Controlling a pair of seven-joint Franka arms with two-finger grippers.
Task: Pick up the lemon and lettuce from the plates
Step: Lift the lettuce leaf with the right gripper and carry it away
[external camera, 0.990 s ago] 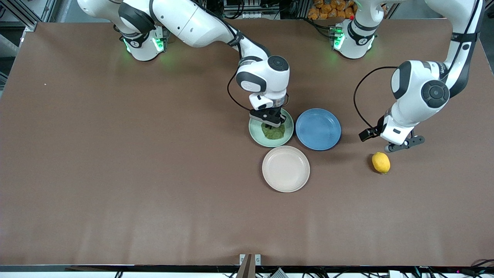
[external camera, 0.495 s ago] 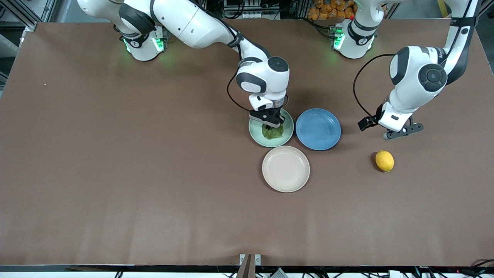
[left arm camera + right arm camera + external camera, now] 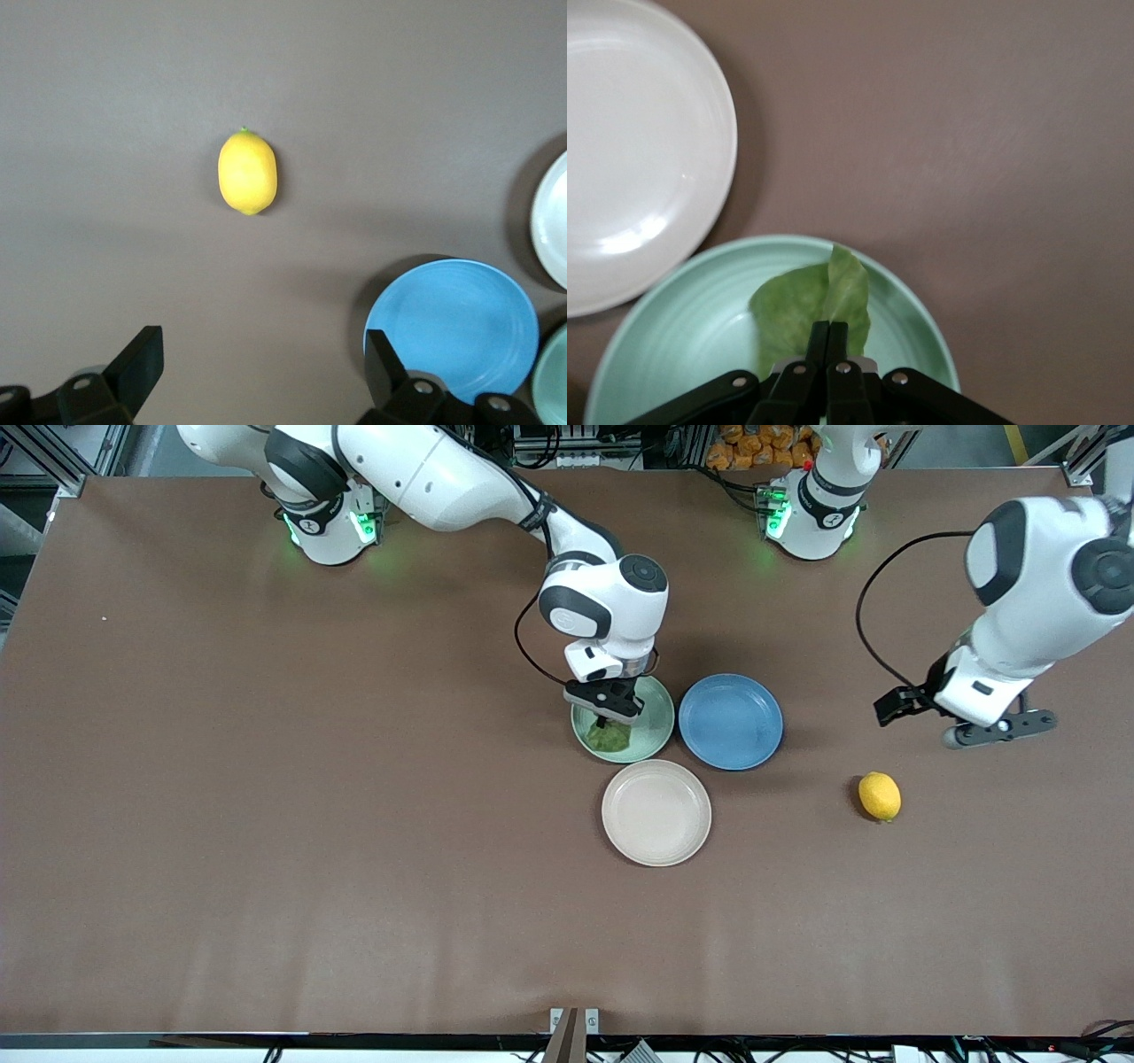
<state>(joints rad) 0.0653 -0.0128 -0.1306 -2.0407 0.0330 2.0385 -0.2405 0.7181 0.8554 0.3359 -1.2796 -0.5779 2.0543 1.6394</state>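
The right gripper was over the mint green plate, its jaws clenched on the lettuce. In the right wrist view the two fingers met on the near edge of the leaf, and the rest of it hung from them over the plate's bowl, its long axis running straight out from the jaws. Whether the leaf's free end touched the plate could not be told. It looked like the lift was under way; what mattered next was carrying the leaf clear of the rim without it slipping from so thin a pinch.

The lemon was already off the plates, lying on the bare desk toward the left arm's end, well apart from the blue plate. The beige-cream plate stood nearer the front camera than the other two and carried nothing.

The left gripper hung in the air above the desk, near the lemon but off to one side of it, jaws released and wide; the left wrist view showed both fingers spread with the lemon lying out ahead of them, its long axis pointing away from the gripper. The left arm was plainly the nearer one to that fruit.
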